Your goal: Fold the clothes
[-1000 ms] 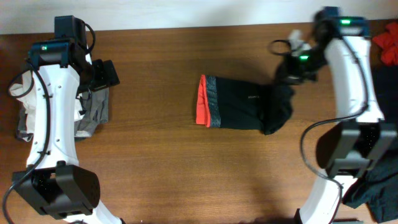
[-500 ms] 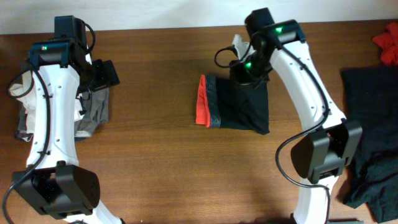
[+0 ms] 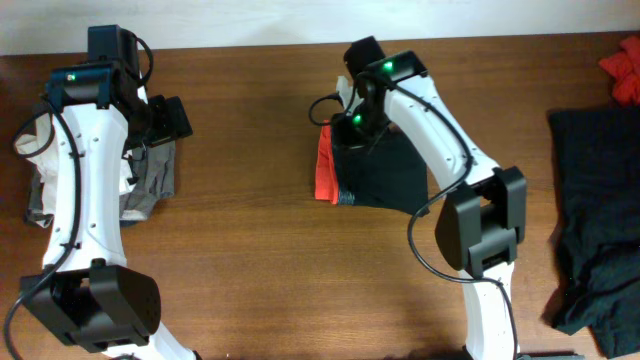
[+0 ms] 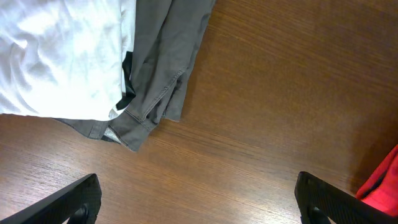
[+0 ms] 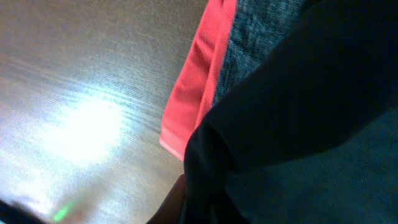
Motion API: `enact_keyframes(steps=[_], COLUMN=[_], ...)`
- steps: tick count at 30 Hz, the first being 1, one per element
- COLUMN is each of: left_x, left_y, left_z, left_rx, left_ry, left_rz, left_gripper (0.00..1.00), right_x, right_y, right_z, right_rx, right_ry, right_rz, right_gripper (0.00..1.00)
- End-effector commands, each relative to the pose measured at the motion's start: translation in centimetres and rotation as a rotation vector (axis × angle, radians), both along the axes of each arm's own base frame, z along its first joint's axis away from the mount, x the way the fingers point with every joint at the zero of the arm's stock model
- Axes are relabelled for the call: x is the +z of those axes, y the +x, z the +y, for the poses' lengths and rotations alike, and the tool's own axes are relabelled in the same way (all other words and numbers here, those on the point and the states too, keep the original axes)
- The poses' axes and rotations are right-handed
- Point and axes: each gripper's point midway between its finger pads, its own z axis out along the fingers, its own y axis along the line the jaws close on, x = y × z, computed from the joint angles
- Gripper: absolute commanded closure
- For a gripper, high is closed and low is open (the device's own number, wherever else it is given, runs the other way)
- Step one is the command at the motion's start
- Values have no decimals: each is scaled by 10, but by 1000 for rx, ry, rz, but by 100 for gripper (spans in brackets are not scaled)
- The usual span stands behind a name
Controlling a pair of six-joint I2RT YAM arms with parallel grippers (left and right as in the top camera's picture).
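Black shorts (image 3: pixel 385 170) with a red waistband (image 3: pixel 324 165) lie on the wooden table's middle. My right gripper (image 3: pixel 352 120) is shut on the shorts' black fabric, holding it over the waistband end so the cloth is doubled over. In the right wrist view the black fabric (image 5: pixel 311 124) hides the jaws; the red waistband (image 5: pixel 199 81) and a grey band (image 5: pixel 255 43) lie beside it. My left gripper (image 3: pixel 165 120) is open and empty above bare wood (image 4: pixel 199 205), beside the left pile.
A pile of grey trousers (image 3: pixel 155 175) (image 4: pixel 161 68) and a white garment (image 3: pixel 35 150) (image 4: pixel 56 56) lies at the left edge. Dark clothes (image 3: pixel 590 200) are heaped at the right edge, a red item (image 3: pixel 625 75) at the far right corner.
My right gripper has swept from the far right to the left with the black fabric, folding the shorts over toward the red waistband. The left arm has not moved.
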Motion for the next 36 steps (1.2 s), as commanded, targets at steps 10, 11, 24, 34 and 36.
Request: enact_keyframes(steps=[10, 11, 24, 34, 36], left_x=[6, 6, 6, 6, 6], left_y=[-2, -2, -2, -2, -2], left_z=[-1, -1, -1, -1, -1], left_rx=[1, 1, 1, 1, 1], left_ry=[-9, -9, -9, -9, -9], left_rz=[-17, -17, -17, -17, -17], left_gripper=[1, 1, 1, 1, 1], right_x=[22, 31, 47, -3, -20], right_y=[2, 3, -26, -51, -56], right_z=[19, 13, -93, -119, -120], right_rx=[34, 19, -156, -172, -173], right_ry=[89, 97, 28, -98, -104], right_rz=[-25, -25, 179, 305, 323], right_gripper=[40, 40, 96, 96, 96])
